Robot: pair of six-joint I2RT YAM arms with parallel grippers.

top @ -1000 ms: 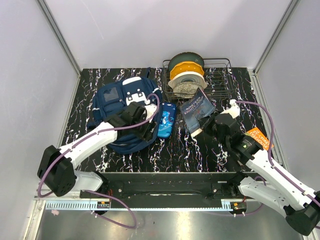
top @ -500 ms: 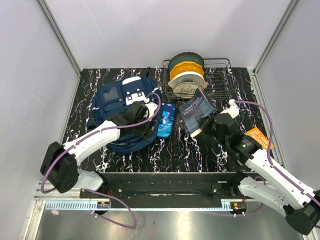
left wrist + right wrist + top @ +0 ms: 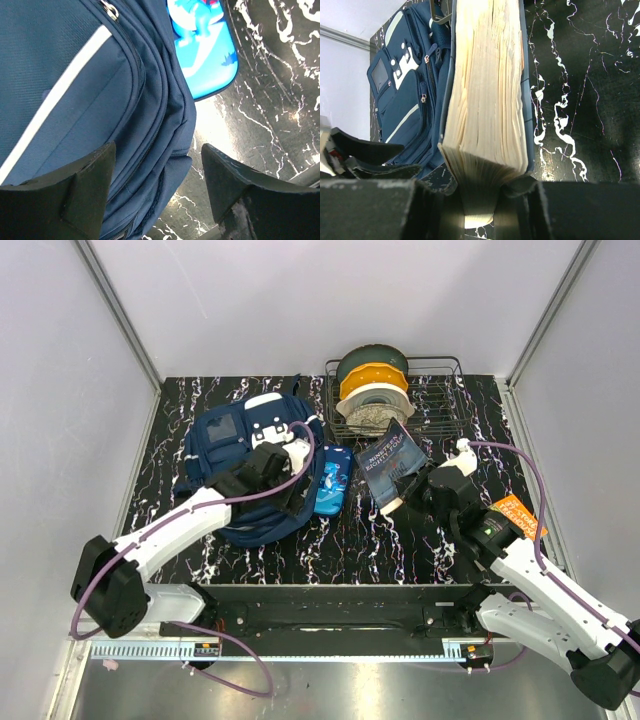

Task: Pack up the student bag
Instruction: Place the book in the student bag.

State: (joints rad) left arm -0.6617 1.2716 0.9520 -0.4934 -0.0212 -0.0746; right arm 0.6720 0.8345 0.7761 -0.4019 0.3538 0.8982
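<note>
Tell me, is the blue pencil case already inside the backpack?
No, the pencil case lies out on the table beside the student bag, fully in view rather than packed.

- student bag (image 3: pixel 235 445): navy blue fabric; one thin white stripe across a front pocket; white patches near the top; silver zip pulls
- pencil case (image 3: pixel 333 480): bright blue; printed with a lighter blue cartoon figure and white shapes; dark edging
- table (image 3: pixel 340 535): black; marbled with irregular white veins, some faintly purple
- book (image 3: pixel 393 462): dark blue cover with pale lettering; cream, slightly yellowed page edges
- dishes (image 3: pixel 373 378) in the wire basket (image 3: pixel 445 365): dark green at the back; orange-yellow in the middle; white in front; basket wire dark
- booklet (image 3: pixel 517 515): orange with pale print
- arms (image 3: pixel 180 525): white shells; black joints; purple cables
</note>
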